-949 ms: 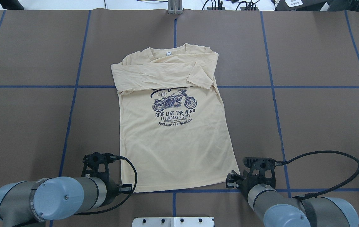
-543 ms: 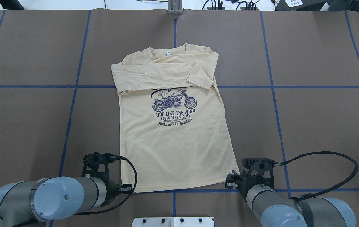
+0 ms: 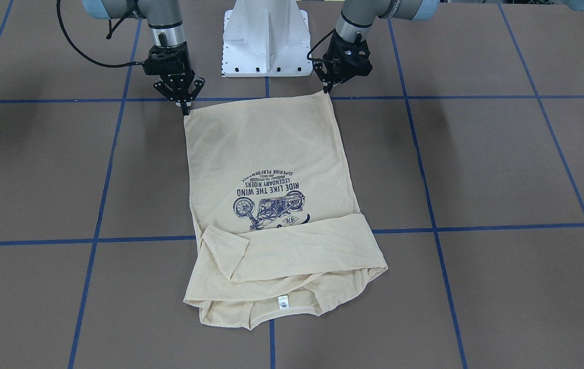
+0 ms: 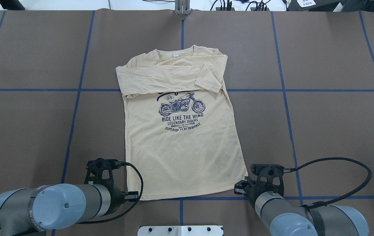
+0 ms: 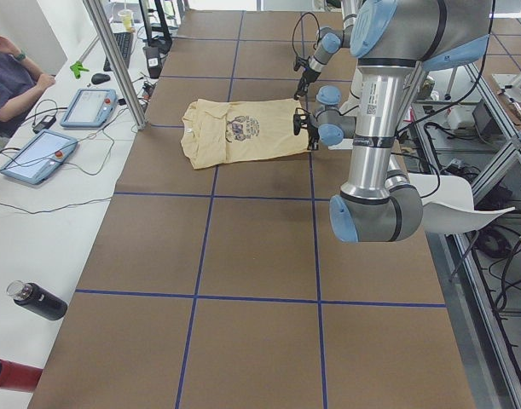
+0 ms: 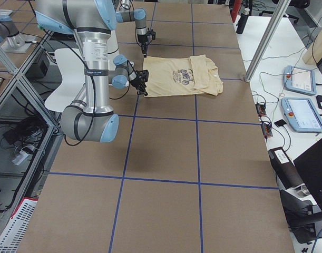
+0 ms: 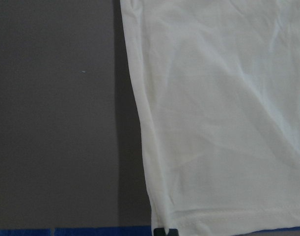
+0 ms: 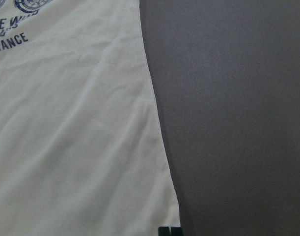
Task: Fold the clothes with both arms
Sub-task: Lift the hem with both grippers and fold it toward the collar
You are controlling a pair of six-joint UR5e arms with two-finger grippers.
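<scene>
The cream-yellow T-shirt (image 4: 180, 154) lies flat on the brown table, print side up. Its sleeves are folded across the chest and its collar points away from the robot. In the front-facing view the shirt (image 3: 271, 154) has its hem toward the base. My left gripper (image 3: 327, 92) is shut on one hem corner, low on the table. My right gripper (image 3: 185, 110) is closing on the other hem corner. From overhead the left gripper (image 4: 134, 196) and right gripper (image 4: 238, 188) sit at the two near corners. Each wrist view shows dark fingertips at the cloth's corner (image 7: 228, 123) (image 8: 66, 147).
The white pedestal base (image 3: 266, 36) stands just behind the hem, between the arms. Blue tape lines (image 4: 282, 90) grid the brown table. Along a white side bench sit tablets (image 5: 38, 158), a dark bottle (image 5: 38, 300) and a seated person (image 5: 8, 77).
The right arm has edged slightly inward, dragging its hem corner a little toward the shirt's middle. The left arm has barely shifted.
</scene>
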